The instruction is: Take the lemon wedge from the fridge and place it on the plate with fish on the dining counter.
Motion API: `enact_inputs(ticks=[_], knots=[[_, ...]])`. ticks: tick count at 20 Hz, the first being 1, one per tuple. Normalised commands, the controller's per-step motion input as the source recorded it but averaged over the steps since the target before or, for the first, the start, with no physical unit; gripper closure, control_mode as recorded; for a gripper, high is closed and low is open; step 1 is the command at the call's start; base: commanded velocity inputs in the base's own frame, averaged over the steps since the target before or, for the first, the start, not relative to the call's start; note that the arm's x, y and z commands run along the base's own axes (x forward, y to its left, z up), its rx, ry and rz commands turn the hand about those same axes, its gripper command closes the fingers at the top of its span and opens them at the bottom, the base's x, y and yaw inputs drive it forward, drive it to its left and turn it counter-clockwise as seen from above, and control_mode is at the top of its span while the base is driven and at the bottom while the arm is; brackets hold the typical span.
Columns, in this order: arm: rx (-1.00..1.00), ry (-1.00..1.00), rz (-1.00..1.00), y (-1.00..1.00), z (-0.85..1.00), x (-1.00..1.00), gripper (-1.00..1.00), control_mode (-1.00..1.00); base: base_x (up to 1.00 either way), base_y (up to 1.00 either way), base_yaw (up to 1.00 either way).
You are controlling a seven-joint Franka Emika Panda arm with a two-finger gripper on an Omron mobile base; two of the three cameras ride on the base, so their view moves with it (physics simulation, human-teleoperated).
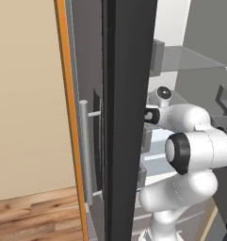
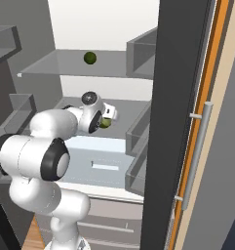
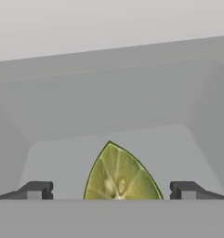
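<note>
The lemon wedge (image 3: 120, 174) sits on a shelf (image 2: 133, 110) inside the fridge (image 2: 180, 97). In the hand view it stands with its point up and its cut face toward the camera, right between the two finger tips (image 3: 36, 189). In the right base view it is a small yellow-green bit (image 2: 106, 123) just past the end of the arm, on the middle shelf.

The tool (image 3: 111, 190) is spread wide. One finger tip is on each side of the wedge, with a gap on both sides. It is not touching the wedge and holds nothing.

So the step in hand is the grab. The arm is reaching into the open fridge and the tool looks lined up around the wedge.

Next, I think the tool needs to go forward just a little more, if at all, and then close gently on the wedge. The wedge is small and thin at the top, so the fingers should press low on its sides or it might slip out. After that the arm must lift it and back out carefully, past the door (image 1: 126, 117).

A dark green ball (image 2: 90, 57) lies on the shelf above. It is not the one to take.
</note>
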Motion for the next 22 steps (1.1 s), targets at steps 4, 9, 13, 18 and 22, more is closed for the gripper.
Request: enact_inputs(ticks=[4,9,13,18,22], knots=[[0.00,0.01,0.00,0.00,-0.20,-0.05,-1.00,-1.00,0.00,0.00,0.00],[0.00,0.00,0.00,0.00,-0.05,-0.17,-1.00,-1.00,0.00,0.00,0.00],[0.00,0.00,0.00,0.00,0.00,0.00,-1.00,-1.00,0.00,0.00,0.00],[0.00,0.00,0.00,0.00,-0.26,0.00,-1.00,-1.00,0.00,0.00,0.00],[0.00,0.05,0.00,0.00,-0.74,0.03,-1.00,-1.00,0.00,0.00,0.00]])
